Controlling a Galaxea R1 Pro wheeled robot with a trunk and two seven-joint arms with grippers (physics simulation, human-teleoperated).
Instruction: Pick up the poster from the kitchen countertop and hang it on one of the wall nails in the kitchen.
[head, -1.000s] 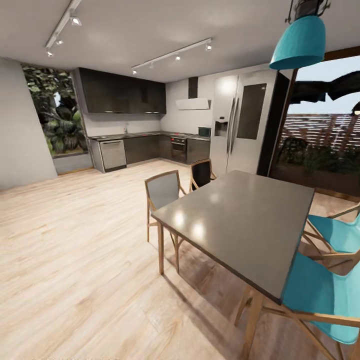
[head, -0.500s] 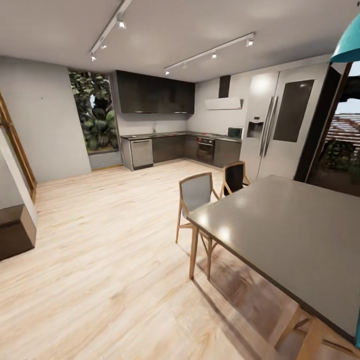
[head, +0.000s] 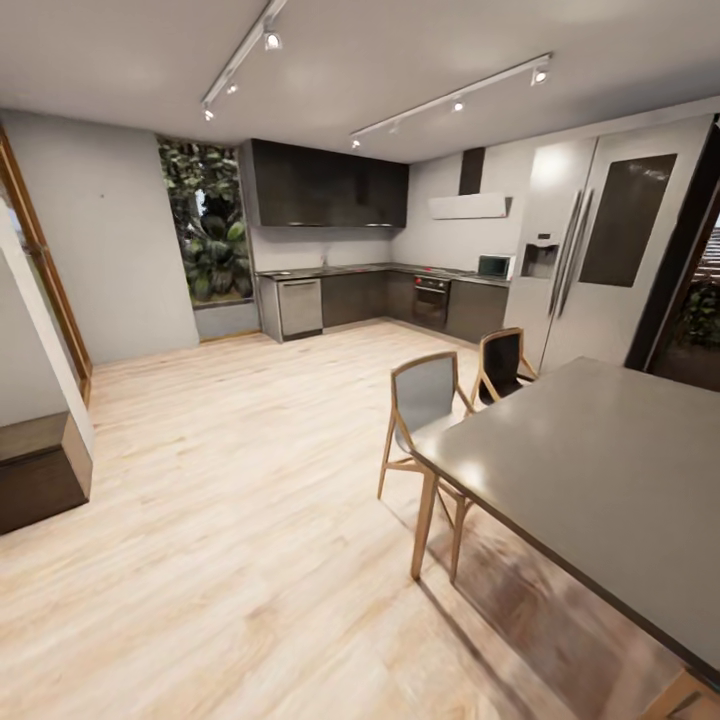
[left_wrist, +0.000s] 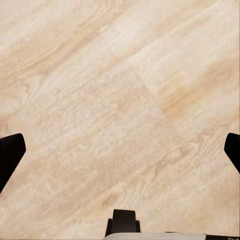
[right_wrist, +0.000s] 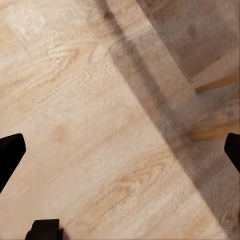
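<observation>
**Head view: robot in transit, kitchen far across the room**

Head view has the kitchen countertop (head: 370, 269) at the far wall, well apart from the robot, past open wood floor (head: 230, 480). Dining table (head: 600, 480) and chairs (head: 425, 400) sit to the right. The poster should be on that worktop but is too small to make out from here; nails not discernible either. Step judged: approach, nothing picked yet. Next move calls for driving across the floor, keeping left of the table.

Left wrist view gives the left gripper (left_wrist: 120, 150) spread wide, empty, over bare floor. Right wrist view gives the right gripper (right_wrist: 120, 150) likewise apart and empty, over floor with table shadow and wooden legs (right_wrist: 215, 130).
</observation>
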